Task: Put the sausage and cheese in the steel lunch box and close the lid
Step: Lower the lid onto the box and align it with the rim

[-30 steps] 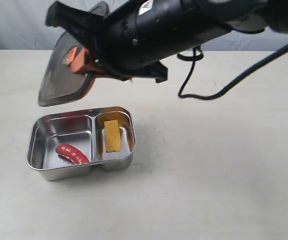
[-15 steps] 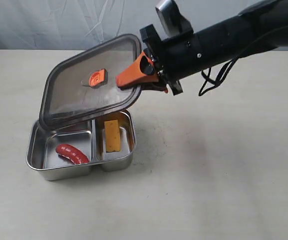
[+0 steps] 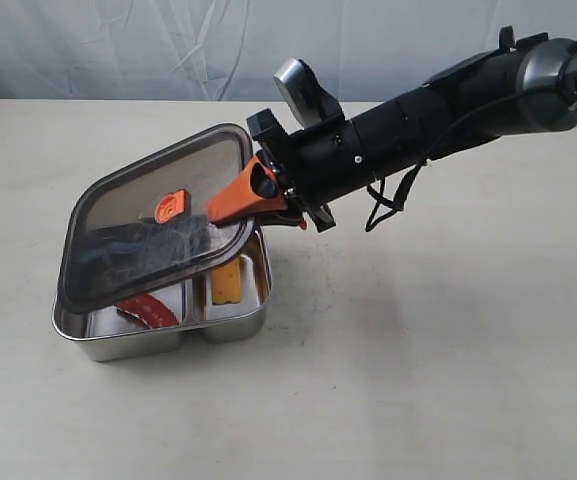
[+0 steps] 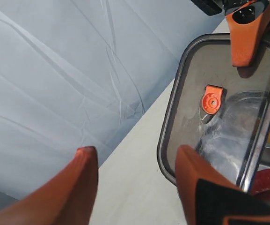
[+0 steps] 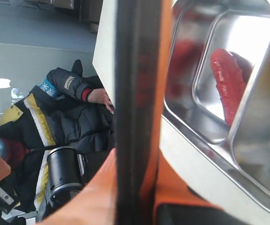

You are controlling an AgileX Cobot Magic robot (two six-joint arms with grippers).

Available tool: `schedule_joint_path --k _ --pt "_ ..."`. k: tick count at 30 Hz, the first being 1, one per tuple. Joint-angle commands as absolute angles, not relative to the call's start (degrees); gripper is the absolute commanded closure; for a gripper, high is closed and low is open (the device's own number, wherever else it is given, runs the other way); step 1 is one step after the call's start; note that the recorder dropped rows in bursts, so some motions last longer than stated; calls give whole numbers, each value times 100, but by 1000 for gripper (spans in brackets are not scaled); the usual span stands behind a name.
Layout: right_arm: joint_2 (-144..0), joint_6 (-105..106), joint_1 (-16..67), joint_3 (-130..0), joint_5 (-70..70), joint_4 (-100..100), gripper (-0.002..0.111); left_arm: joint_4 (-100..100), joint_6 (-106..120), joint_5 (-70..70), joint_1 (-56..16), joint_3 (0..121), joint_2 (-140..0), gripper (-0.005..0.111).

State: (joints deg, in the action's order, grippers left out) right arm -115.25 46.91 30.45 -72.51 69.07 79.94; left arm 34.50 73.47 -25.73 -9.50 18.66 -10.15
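The steel lunch box (image 3: 260, 296) sits on the table with the red sausage (image 3: 149, 311) in its larger compartment and the yellow cheese (image 3: 227, 284) in the smaller one. My right gripper (image 3: 230, 208) is shut on one short edge of the dark lid (image 3: 138, 240), which slants over the box with its far end low and its orange valve tab (image 3: 171, 207) facing up. The right wrist view shows the lid (image 5: 137, 93) edge-on between the fingers, with the sausage (image 5: 228, 89) and the box (image 5: 205, 154) beyond. My left gripper (image 4: 137, 159) is open in the air beside the lid (image 4: 219, 108), holding nothing.
A black cable (image 3: 386, 208) hangs under the right arm. Bare beige table (image 3: 418, 350) spreads to the right and in front of the box. A pale cloth backdrop (image 3: 118, 50) stands behind. A person in a dark jacket (image 5: 64, 112) is beyond the table edge.
The right arm has swung the lid down. The lid has gone from held high and steep to lying slanted over most of the box.
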Motion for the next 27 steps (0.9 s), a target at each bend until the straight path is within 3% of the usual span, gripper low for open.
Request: schedule_joint_path --k 1,22,27 --pt "-11622 4767 3084 -7227 6996 8066 109 3433 7305 -2523 -981 1908 -974 58" --pt "-11963 4795 3269 -7227 6996 7946 109 3433 7305 -2487 -981 1908 -974 58" --pt "-11893 4795 3269 -7227 6996 8921 109 3433 7305 -2487 -981 1908 -974 58"
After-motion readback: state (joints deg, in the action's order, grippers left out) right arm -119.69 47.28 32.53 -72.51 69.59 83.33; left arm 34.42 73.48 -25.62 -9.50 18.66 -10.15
